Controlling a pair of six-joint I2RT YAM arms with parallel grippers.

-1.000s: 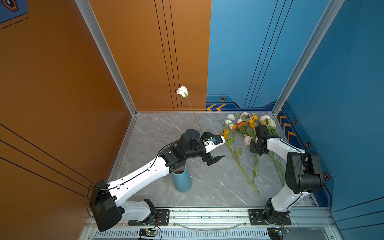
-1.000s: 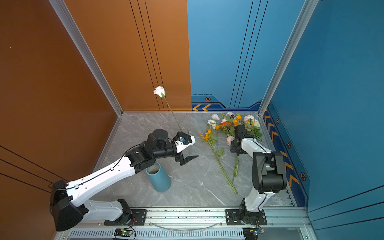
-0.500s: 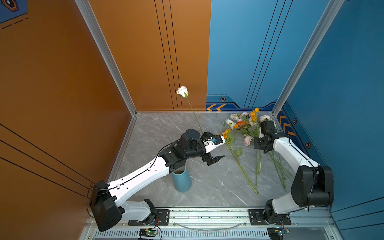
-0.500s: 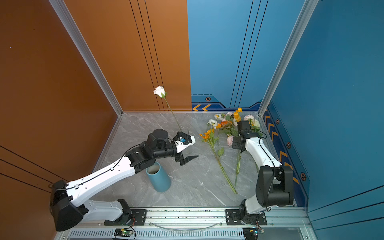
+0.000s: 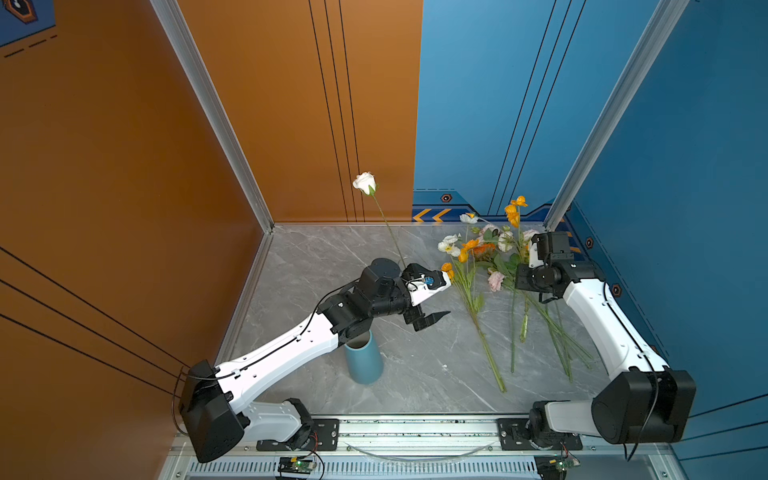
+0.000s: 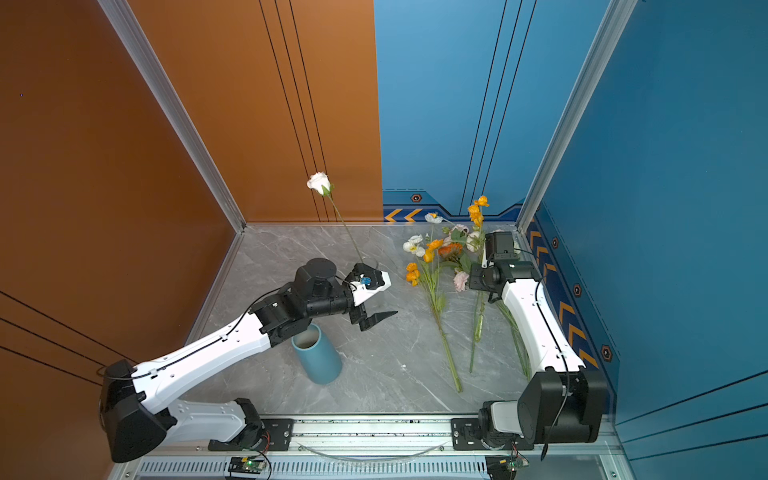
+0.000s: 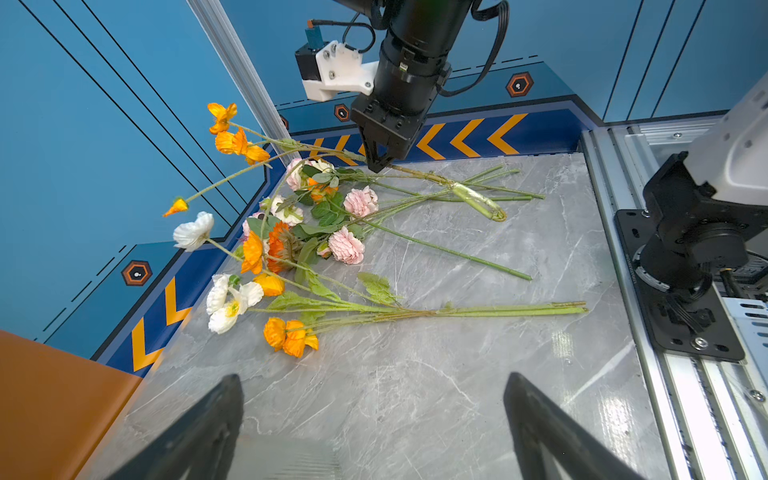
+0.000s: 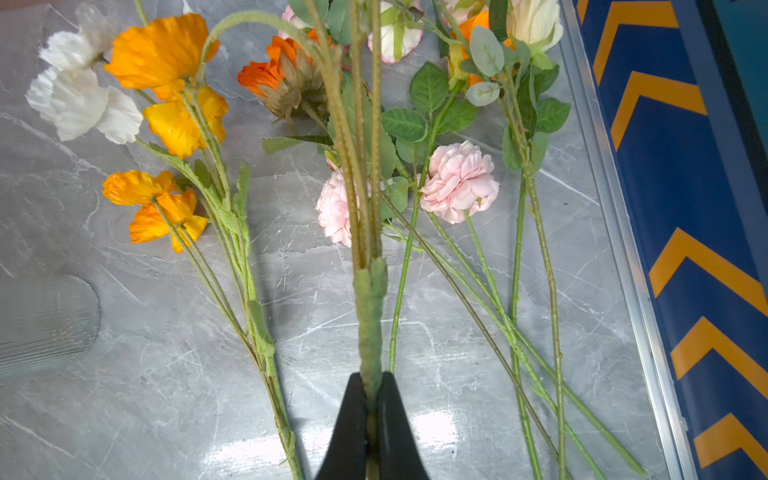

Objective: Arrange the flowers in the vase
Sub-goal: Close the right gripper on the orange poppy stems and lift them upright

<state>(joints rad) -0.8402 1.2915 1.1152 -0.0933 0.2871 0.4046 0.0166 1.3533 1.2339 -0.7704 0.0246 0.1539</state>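
Right fingers (image 8: 349, 428) tight on an orange-flower stem (image 8: 370, 316); left fingers (image 7: 199, 436) wide apart, flowers (image 7: 345, 245) well beyond.

arms (image 5: 286, 347): white shells, black joints | left hand (image 7: 374, 432): black tapered fingers (image 7: 199, 432) | wrist plug (image 5: 428, 281): seemingly blue

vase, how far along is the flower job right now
Looks only begun: one white rose stands upright, its foot hidden behind the left arm; the blue vase shows no stems. In hand: the right gripper, jaws shut on an orange stem, holds its blooms off the table. The left gripper is open, empty. Left: the other flowers, on the table.
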